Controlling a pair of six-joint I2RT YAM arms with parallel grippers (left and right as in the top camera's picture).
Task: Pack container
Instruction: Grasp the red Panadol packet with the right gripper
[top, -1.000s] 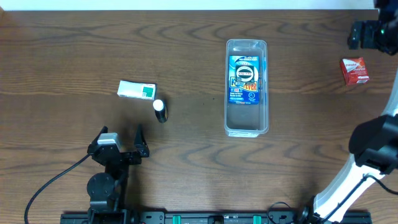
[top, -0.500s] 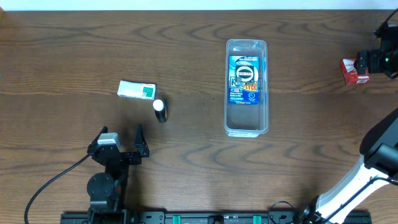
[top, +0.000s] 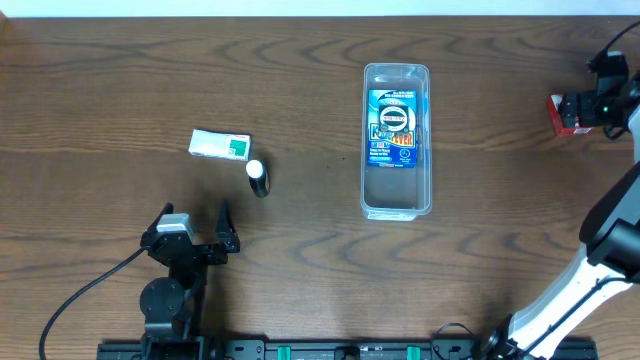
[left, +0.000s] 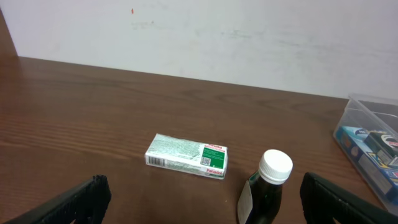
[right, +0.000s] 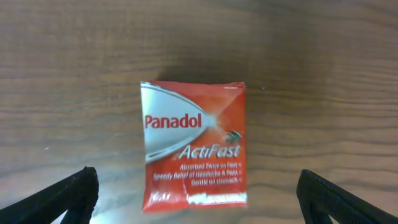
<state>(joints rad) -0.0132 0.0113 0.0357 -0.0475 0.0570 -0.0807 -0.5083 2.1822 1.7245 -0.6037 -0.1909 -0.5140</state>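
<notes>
Right gripper (right: 198, 198) is swinging in over the red packet (right: 194, 146) now, jaws spread wide either side of it, so it's lining up a grab for the packet (top: 396, 205).

The overhead view looks straight down from high up and takes in the whole worktop (top: 120, 80). The left wrist view sits low and close to the surface, facing across it toward a white wall (left: 249, 37). With the overhead it shares the white-and-green box (left: 186, 156), the white-capped bottle (left: 264, 190) and one end of the container (left: 359, 107). The right wrist view points straight down, very close, at the red Panadol ActiFast packet (right: 193, 146), which the overhead shows at its right edge.
</notes>
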